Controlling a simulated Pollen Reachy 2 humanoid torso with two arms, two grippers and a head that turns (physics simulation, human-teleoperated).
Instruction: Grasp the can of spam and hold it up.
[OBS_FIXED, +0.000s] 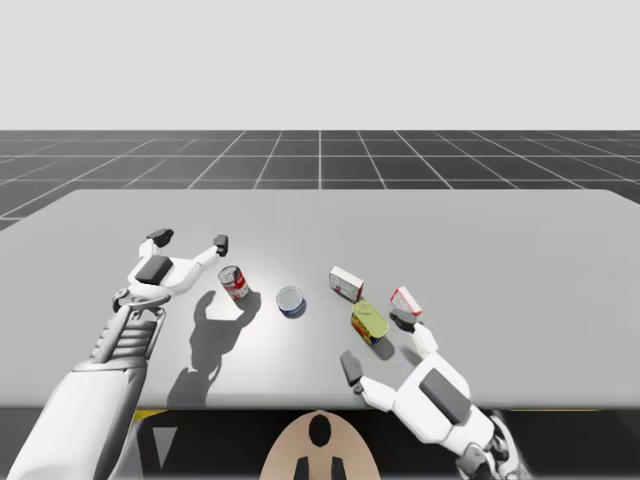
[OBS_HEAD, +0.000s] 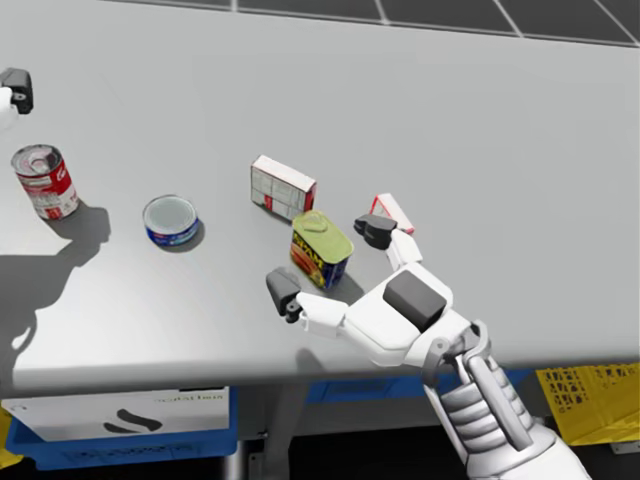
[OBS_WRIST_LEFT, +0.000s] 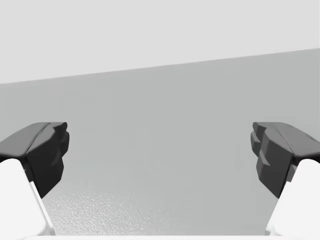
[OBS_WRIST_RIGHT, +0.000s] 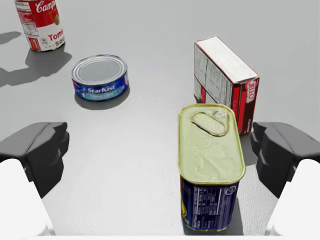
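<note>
The spam can (OBS_WRIST_RIGHT: 210, 165) is a blue rectangular tin with a yellow-green lid, standing upright on the table (OBS_FIXED: 520, 250). In the right wrist view it stands between the open fingers of my right gripper (OBS_WRIST_RIGHT: 160, 155), nearer the finger on the box's side, and neither finger touches it. The high view shows the right gripper (OBS_FIXED: 377, 345) straddling the can (OBS_FIXED: 369, 325) from the near side. The head view has the can (OBS_HEAD: 321, 248) between the two dark fingertips (OBS_HEAD: 282, 293). My left gripper (OBS_FIXED: 190, 241) hovers open over bare table at the left, holding nothing.
A red-and-white soup can (OBS_FIXED: 233, 283) stands by my left gripper. A flat blue round tin (OBS_FIXED: 291, 301) lies mid-table. A red-and-white box (OBS_WRIST_RIGHT: 225, 80) stands just behind the spam can, and a smaller red-and-white box (OBS_HEAD: 392, 213) sits beside my right gripper. The table's front edge runs under my right wrist.
</note>
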